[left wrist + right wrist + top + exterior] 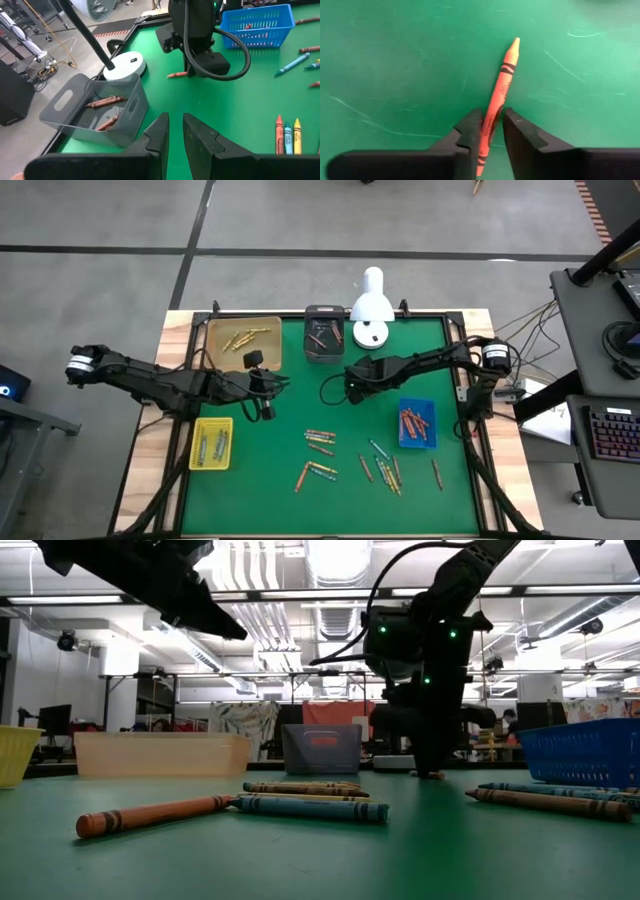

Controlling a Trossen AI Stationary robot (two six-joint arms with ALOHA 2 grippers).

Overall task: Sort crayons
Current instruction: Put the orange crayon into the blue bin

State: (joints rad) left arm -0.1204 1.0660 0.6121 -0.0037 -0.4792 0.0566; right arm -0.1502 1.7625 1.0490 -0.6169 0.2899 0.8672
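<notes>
The right gripper (492, 131) is closing its jaws astride an orange crayon (501, 95) lying on the green desk (395, 65), its long axis running forward between them, while the left gripper (175, 131) is hovering nearly closed and empty.

The right arm reaches in from the right edge toward the middle of the bench, its wrist bent down so that the right end effector (491, 131) points straight at the surface, its two dark fingers (468, 134) drawn close together with only a narrow gap between them. The left arm stretches in from the left, raised above the surface, and the left end effector (175, 131) hangs in the air with its fingers nearly together.
</notes>
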